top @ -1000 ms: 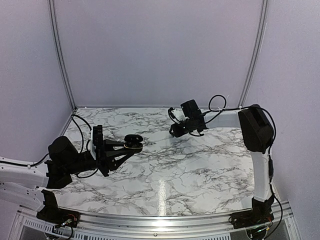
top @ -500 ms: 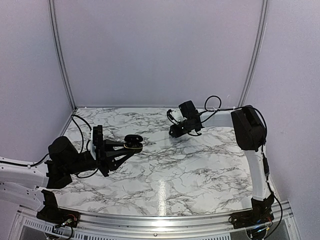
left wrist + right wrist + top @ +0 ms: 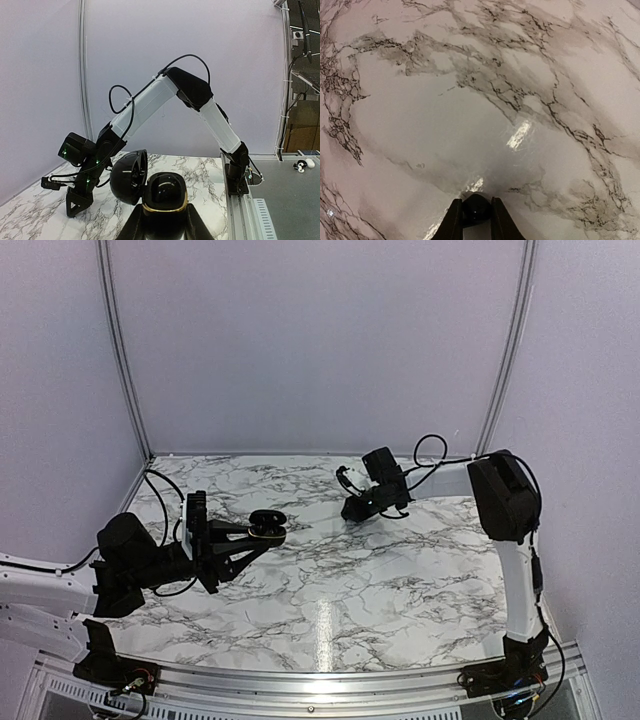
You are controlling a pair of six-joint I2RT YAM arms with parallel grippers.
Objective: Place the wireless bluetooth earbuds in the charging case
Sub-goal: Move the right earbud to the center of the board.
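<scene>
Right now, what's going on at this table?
The left end effector is shut on the charging case, a glossy black pod with a gold band, and holds it above the marble table with its lid swung open. The right end effector, farther back and low over the table, is pinched on one small black earbud. Whether that earbud has left the surface isn't clear. The two arms are well apart, so it is not yet in the case. No second earbud shows.

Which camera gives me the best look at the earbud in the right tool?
Right wrist: the earbud sits close up, pinched between the right tool's fingers. The top view shows only that tool, small, the earbud too tiny to see; the left wrist view likewise.
</scene>
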